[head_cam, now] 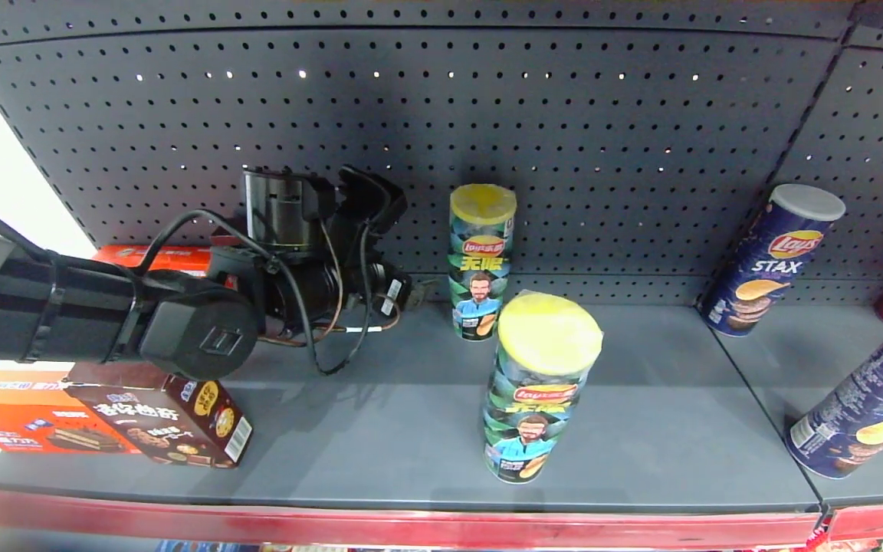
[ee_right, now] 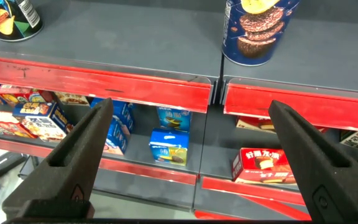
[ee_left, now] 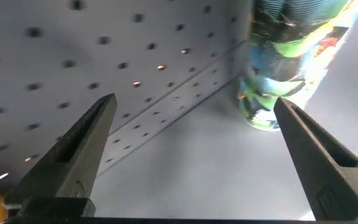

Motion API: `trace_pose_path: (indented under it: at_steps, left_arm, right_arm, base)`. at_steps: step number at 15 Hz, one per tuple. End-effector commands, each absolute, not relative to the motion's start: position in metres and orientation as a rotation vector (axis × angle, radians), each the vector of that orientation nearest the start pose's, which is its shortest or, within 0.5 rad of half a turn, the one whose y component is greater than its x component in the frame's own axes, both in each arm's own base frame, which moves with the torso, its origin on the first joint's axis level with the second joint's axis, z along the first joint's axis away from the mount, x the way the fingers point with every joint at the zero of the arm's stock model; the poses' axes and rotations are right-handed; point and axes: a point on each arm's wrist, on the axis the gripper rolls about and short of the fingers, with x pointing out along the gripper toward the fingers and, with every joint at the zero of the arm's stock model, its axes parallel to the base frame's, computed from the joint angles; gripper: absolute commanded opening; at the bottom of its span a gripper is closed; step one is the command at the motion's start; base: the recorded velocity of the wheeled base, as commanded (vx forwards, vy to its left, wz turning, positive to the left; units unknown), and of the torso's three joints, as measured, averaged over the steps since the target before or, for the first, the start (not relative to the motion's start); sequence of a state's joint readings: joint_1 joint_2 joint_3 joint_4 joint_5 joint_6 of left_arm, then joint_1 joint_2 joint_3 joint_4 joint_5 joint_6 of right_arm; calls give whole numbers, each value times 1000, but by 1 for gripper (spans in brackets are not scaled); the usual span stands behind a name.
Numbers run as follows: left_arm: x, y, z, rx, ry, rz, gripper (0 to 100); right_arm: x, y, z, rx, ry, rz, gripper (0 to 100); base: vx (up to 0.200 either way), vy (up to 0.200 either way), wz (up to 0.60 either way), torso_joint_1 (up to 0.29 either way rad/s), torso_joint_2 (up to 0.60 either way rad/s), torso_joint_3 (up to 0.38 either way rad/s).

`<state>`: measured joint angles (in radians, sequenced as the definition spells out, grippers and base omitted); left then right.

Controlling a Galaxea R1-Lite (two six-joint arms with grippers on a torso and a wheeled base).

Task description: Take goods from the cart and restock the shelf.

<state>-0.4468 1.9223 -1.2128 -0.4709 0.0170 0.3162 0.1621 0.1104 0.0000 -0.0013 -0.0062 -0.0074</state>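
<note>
On shelf [head_cam: 380, 429], rear green can [head_cam: 482, 261] just beside left pincer [ee_left: 192, 102], spread and empty; front green can [head_cam: 537, 387] nearer the edge. Under that arm, boxes [head_cam: 173, 414]; rightward, blue cans [head_cam: 771, 261]. Lower down, right pincer [ee_right: 189, 104] spread too.

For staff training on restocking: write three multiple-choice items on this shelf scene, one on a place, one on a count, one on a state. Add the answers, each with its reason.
1. Where on the shelf is the brown box?
A front left; B back right; C centre
2. How many green cans stand there?
A one; B two; C four
3. The left claw is:
A shut on a can; B shut on a box; C open, empty

Answers:
1 A, it sits at the front edge, at the left end.
2 B, one stands behind the other, both yellow-lidded.
3 C, its fingers stand wide apart with nothing between.
</note>
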Motion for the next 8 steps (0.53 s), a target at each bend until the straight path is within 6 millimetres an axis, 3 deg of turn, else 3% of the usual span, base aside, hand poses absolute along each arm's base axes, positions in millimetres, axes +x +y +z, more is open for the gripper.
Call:
trace_pose_path:
  at_steps: [1,8]
  left_arm:
    - [345,-165,204,372,156,-447,100]
    - [366,-177,178,391,176,-400,100]
  right_arm:
    - [-14,-2,78,-17,110,157,100]
    - [-14,-2,78,-17,110,155,100]
  base:
    - [0,0,0,0,0,0]
    - [0,0,0,0,0,0]
